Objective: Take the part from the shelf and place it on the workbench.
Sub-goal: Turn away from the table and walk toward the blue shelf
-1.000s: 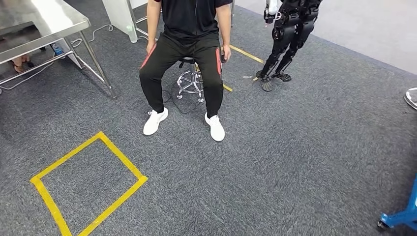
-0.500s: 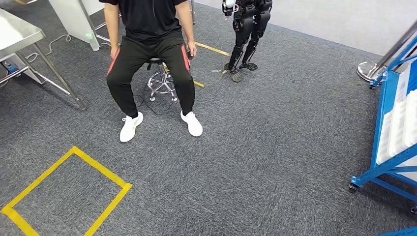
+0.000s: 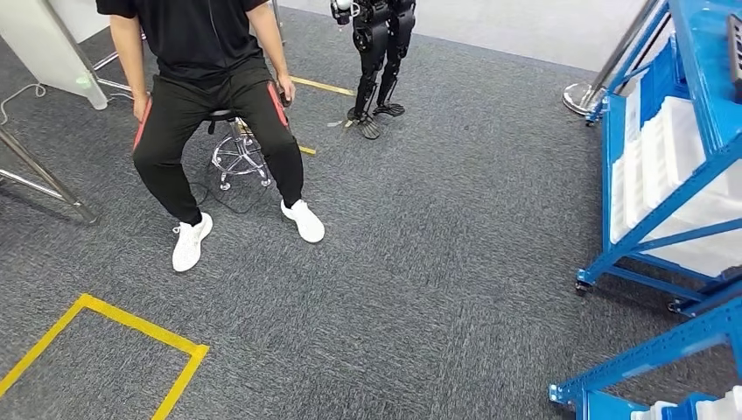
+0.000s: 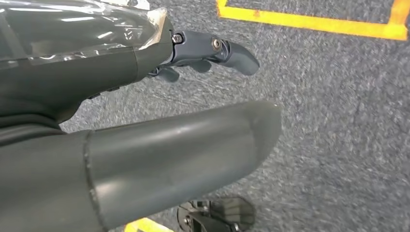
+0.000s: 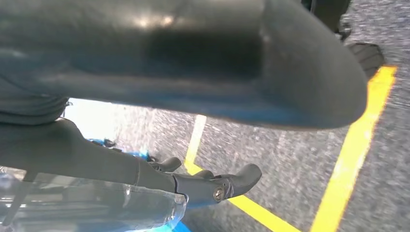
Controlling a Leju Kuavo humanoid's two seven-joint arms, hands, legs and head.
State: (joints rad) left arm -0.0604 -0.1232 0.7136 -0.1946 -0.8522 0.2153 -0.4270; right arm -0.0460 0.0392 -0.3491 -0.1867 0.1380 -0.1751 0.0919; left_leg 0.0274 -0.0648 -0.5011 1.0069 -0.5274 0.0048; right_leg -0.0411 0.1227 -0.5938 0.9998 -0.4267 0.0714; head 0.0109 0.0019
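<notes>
Carpet [image 3: 455, 262] beside blue shelf [image 3: 665, 166]

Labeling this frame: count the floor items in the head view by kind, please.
Blue shelf racks: 2
Seated person: 1
Wheeled stool: 1
Black humanoid robot: 1
Yellow tape square: 1
Silver stanchion base: 1
Total: 7

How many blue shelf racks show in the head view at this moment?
2. One blue rack stands at the right edge, holding white trays. A second blue rack juts in at the bottom right corner, mostly cut off. More may lie out of frame.
</notes>
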